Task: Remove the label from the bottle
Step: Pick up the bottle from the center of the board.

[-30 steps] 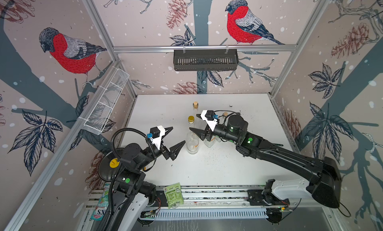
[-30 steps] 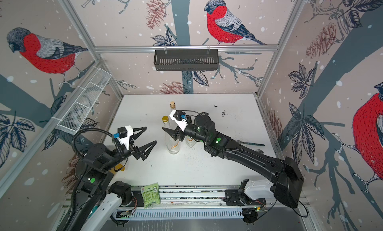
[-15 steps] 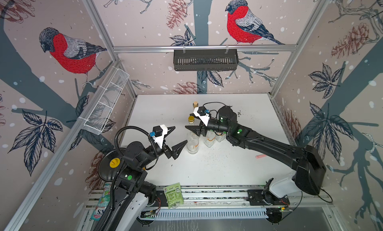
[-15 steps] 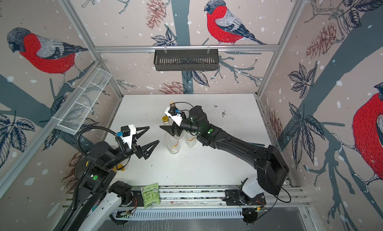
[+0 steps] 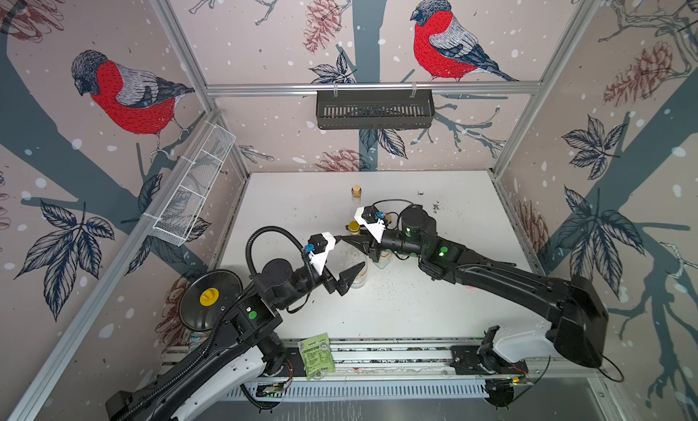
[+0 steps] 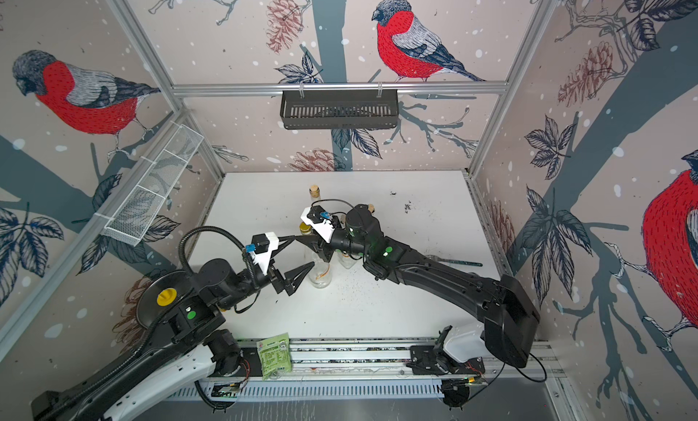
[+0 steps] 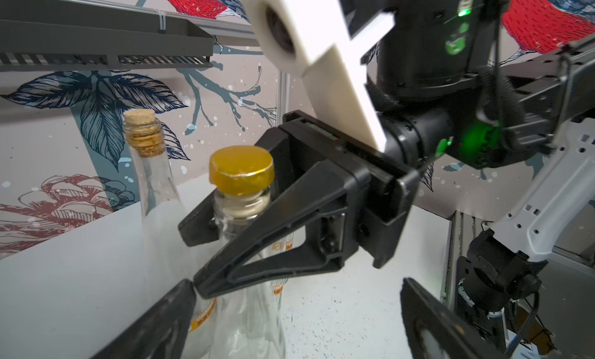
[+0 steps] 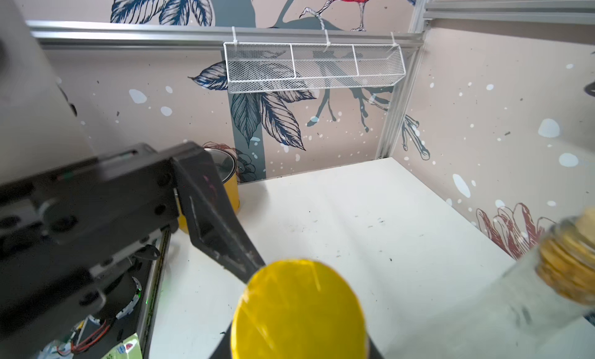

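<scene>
While standing upright on the white table [image 5: 415,317], gripped by the neck: clear glass bottle [image 5: 357,277] with a yellow cap [image 5: 354,226]. Clamped on that neck just under the cap, reaching in from the bottle's right-arm side: right gripper [image 5: 348,241], its fingers [image 7: 289,219] tight against the glass on both sides, tips poking past the neck. Spread wide around the bottle's body, lower than the cap and from the left-arm side: left gripper [image 6: 304,251], holding nothing; touching the glass or not, cannot tell. Close beside one left fingertip in the left wrist view: tip of the right gripper's nearer finger. Stuck to the bottle's lower body: label [image 7: 202,317], clear with orange print. Just behind the bottle, toward the rear wall: taller clear bottle [image 5: 355,202] closed with a cork. Just beside the bottle on the right-arm side, partly under that arm's wrist: third clear bottle [image 5: 383,260], shorter. Scattered on the table in front of the bottle: fine dark specks [image 5: 381,287]. Well in front of the bottle, on the metal rail at the table's near edge: green packet [image 5: 315,356]. Well apart from the bottle on the left-arm side: black disc [image 5: 196,309] with a yellow knob. High behind the bottle on the rear wall: black basket [image 5: 374,109]. High on the side wall, left-arm side of the bottle: white mesh basket [image 5: 192,196].
</scene>
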Controlling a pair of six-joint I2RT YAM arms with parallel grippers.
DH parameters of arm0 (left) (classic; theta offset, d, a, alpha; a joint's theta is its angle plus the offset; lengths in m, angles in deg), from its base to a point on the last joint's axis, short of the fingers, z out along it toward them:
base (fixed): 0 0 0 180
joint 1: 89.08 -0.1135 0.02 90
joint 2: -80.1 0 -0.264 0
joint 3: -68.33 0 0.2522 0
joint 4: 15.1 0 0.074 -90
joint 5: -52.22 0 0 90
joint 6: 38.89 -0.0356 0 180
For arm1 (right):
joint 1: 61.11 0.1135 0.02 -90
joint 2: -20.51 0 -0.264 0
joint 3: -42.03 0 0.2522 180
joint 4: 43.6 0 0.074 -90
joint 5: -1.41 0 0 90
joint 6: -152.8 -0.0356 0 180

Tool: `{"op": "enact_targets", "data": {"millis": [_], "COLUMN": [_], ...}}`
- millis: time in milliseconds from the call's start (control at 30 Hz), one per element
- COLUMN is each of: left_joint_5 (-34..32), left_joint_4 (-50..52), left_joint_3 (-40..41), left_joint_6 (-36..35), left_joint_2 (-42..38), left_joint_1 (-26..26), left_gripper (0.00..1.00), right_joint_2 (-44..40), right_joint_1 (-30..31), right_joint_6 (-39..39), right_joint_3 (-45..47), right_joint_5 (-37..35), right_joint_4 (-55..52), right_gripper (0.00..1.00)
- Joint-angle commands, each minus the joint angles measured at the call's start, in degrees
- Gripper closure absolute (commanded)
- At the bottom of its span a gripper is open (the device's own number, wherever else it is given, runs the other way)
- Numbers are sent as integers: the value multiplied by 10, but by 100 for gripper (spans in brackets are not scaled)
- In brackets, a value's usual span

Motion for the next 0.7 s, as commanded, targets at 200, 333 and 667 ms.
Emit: {"op": "enact_targets", "data": {"millis": [200, 333, 667], "left_joint_5": [-87, -79, -118], "left_joint_4": [-81, -86, -94], "left_joint_3": [50, 80, 150], "left_joint_6": [-7, 9, 21], "left_joint_2": [-22, -40, -89], "left_joint_1": [53, 60, 97], "left_gripper": [2, 2, 2], "right_joint_2": [-140, -190, -244], "right_joint_1": [31, 54, 114], "right_joint_6": [-146, -169, -189], "right_joint_3": [76, 87, 89], "right_joint_5": [-221, -300, -510], "right_joint_4": [17, -32, -165], "right_gripper": [96, 98, 100]}}
